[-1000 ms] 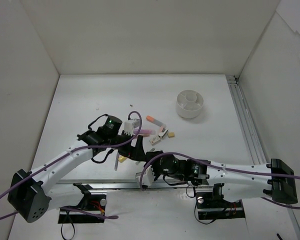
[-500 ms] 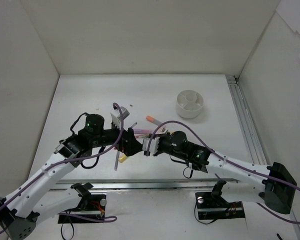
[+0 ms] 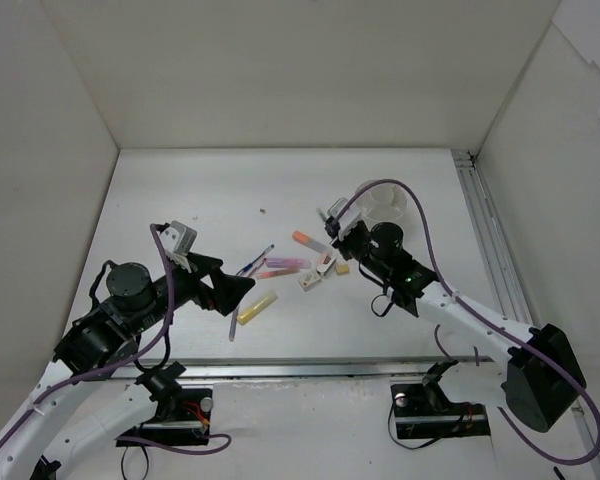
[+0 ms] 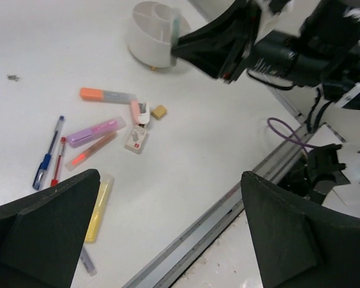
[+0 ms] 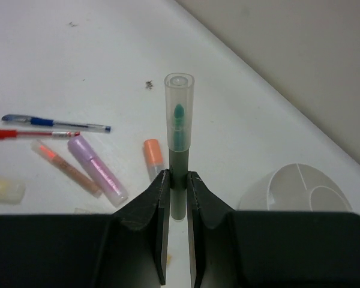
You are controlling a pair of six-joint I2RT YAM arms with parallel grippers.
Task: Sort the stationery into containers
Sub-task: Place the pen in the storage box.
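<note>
Right claw (image 5: pixel 179 183) pinching a grey marker with green tip under a clear cap (image 5: pixel 179 120), cap pointing forward, near the round white divided dish (image 5: pixel 300 186). Meanwhile left claw (image 4: pixel 168 240) spread wide.

You get bright, even, diffuse light over the white table (image 3: pixel 280 190); shadows are faint and soft-edged. In both wrist views, the near foreground reads black, featureless and slightly soft.
</note>
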